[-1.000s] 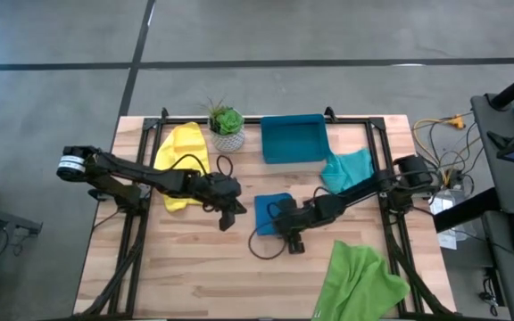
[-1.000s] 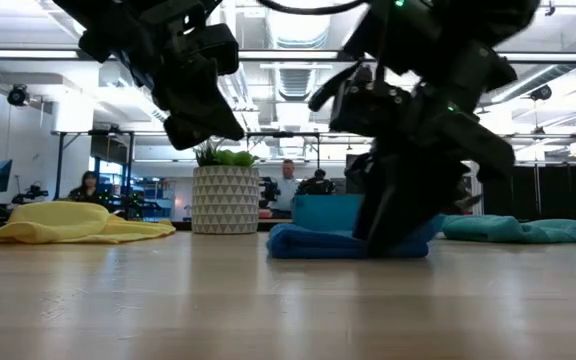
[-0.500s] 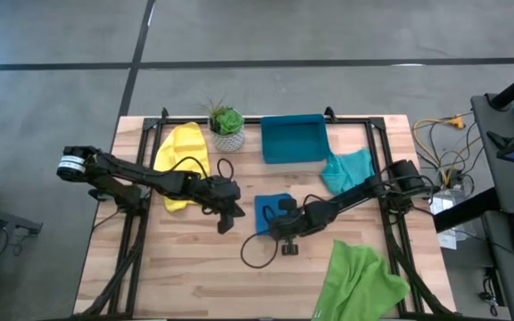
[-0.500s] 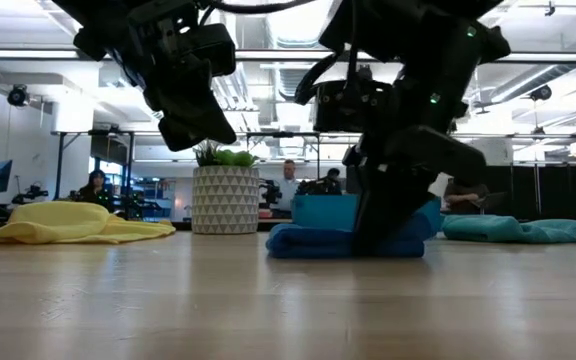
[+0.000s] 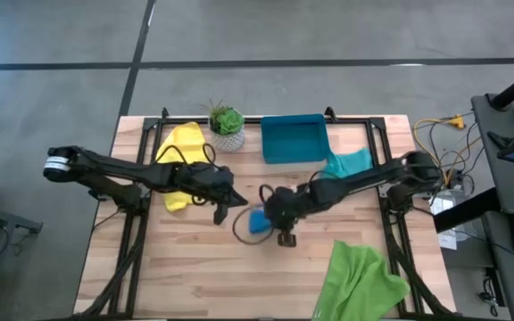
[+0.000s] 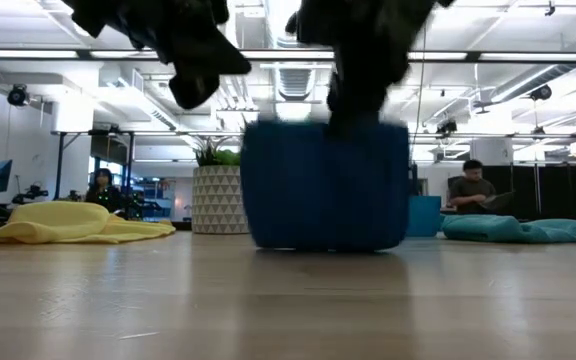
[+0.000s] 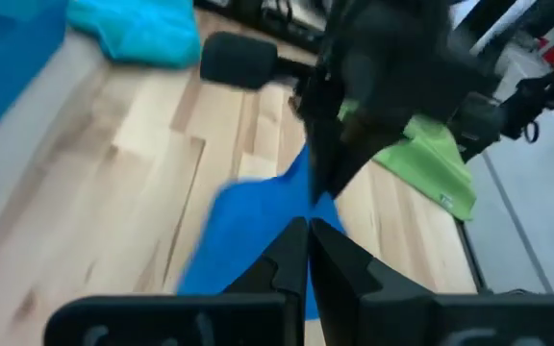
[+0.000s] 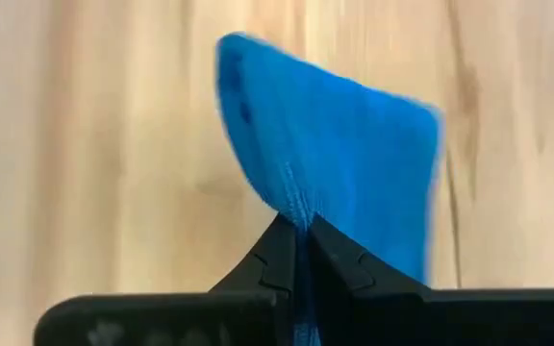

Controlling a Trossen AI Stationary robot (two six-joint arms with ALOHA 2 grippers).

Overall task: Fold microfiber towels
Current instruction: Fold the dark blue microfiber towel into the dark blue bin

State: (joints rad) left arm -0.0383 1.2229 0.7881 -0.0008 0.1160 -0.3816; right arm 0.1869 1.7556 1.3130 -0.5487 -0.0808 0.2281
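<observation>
Stretching across the wooden table (image 5: 194,259), both arms meet mid-table, where the blue towel (image 6: 325,185) hangs upright, bottom edge brushing the wood, pinched by the right gripper (image 8: 296,245), while the left gripper (image 7: 308,252), pressed together, hovers just beside it.

Overhead looks straight down, low camera level; both share the blue towel (image 5: 258,220).
</observation>
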